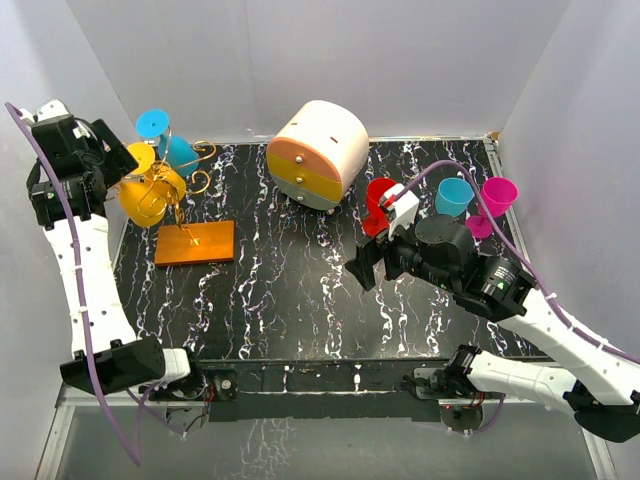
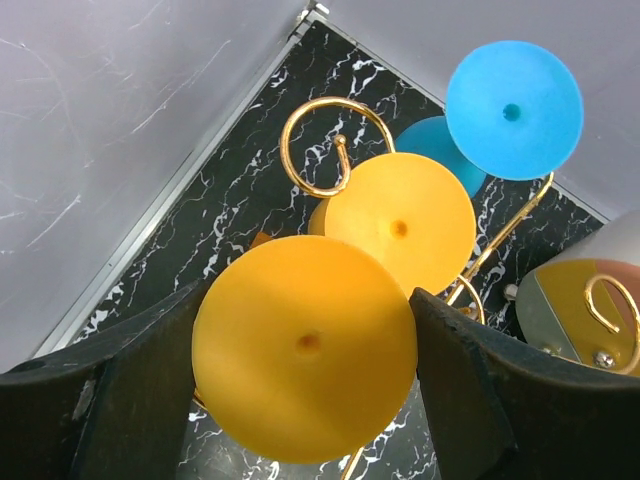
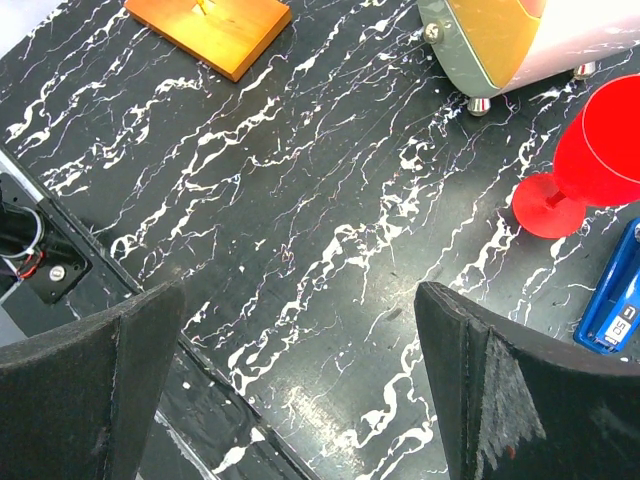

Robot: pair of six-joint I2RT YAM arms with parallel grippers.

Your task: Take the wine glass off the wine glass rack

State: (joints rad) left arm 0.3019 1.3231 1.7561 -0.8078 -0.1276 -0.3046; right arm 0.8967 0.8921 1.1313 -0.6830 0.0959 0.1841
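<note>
Item 1, wine glass rack (image 1: pixel 195 243): stood at the far left of the counter (image 1: pixel 290 300). I logged three glasses on its wire arms.

Item 2, left end effector (image 2: pixel 308 292): fingers were spread wide either side of the nearest yellow wine glass (image 2: pixel 305 350), at its foot. I could not tell whether they gripped it. A second yellow glass (image 2: pixel 400 225), a blue glass (image 2: pixel 512 110) and a gold wire curl (image 2: pixel 325 145) crowded just behind.

Item 3, right end effector (image 3: pixel 300 290): gaped wide over bare counter, holding nothing.

Also nearby: drawer box (image 1: pixel 318 153), red glass (image 1: pixel 380 197), teal glass (image 1: pixel 453 196), magenta glass (image 1: pixel 497 195).
</note>
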